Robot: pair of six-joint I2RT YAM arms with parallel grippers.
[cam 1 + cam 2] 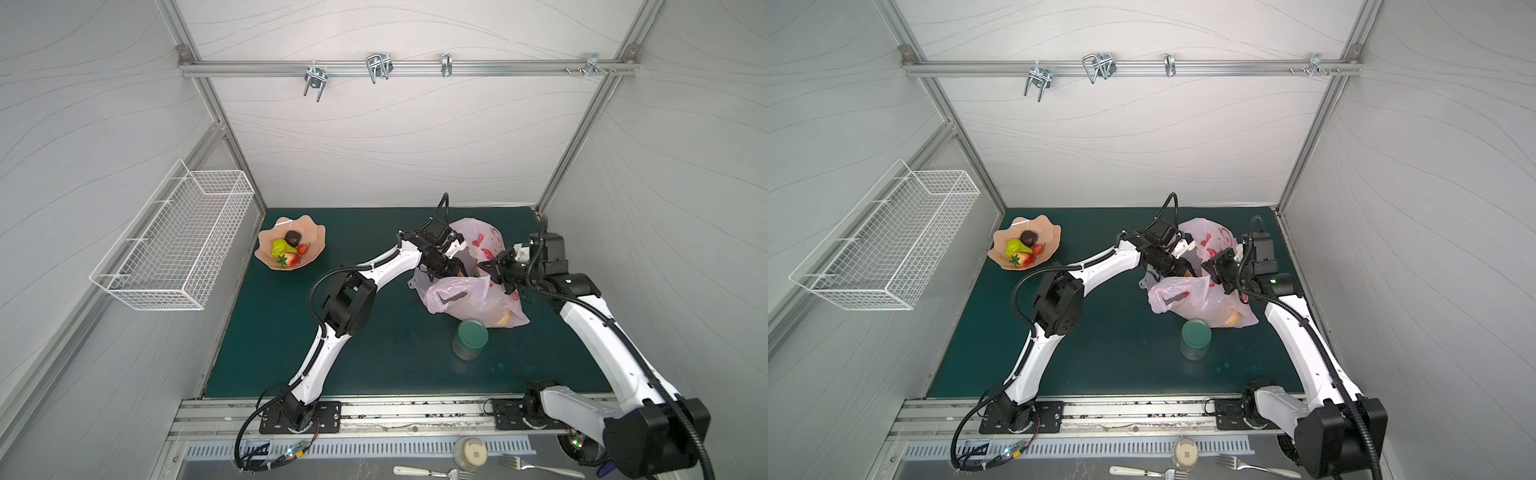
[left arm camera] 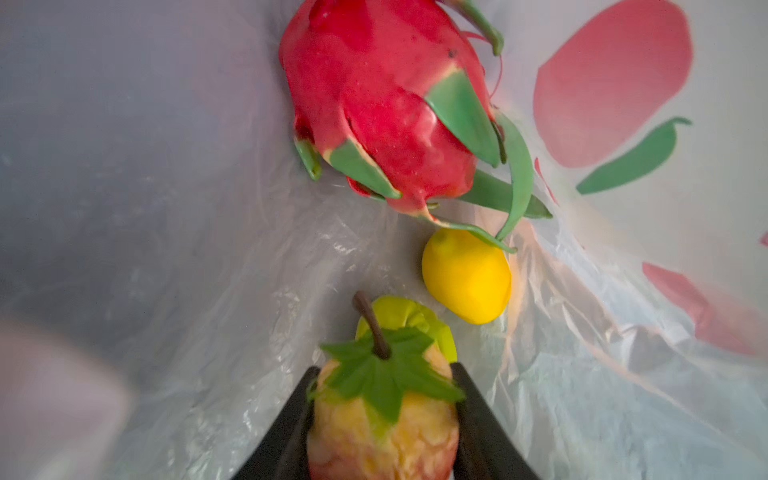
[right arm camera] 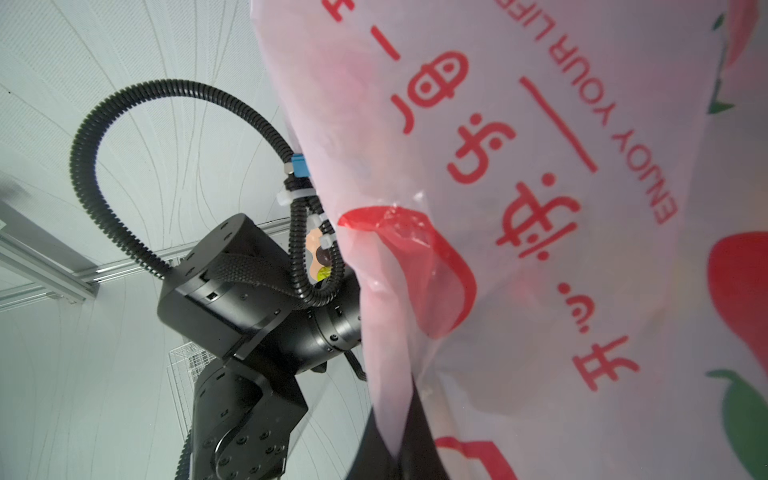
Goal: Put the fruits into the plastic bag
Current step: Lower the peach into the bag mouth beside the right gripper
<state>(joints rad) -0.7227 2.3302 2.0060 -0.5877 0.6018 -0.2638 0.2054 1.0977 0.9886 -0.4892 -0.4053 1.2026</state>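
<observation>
forks (image 1: 540,468) lie frontmost, green-lidded jar (image 1: 470,332) just beside plastic bag (image 1: 457,297).

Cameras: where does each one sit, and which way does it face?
Top views: above the arm bases, looking down at the table; both arms show.
Left wrist: looks inside the plastic bag; left claw holds a leafy fruit.
Right wrist: faces the bag's outside and left arm; right claw pinches it.
Both wrist views share the bag.

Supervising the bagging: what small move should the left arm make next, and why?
Probably open the left gripper, dropping the yellow-pink leafy toy fruit: it is inside the translucent pink plastic bag near the yellow lemon and red dragon fruit; the right gripper pinches its edge.
</observation>
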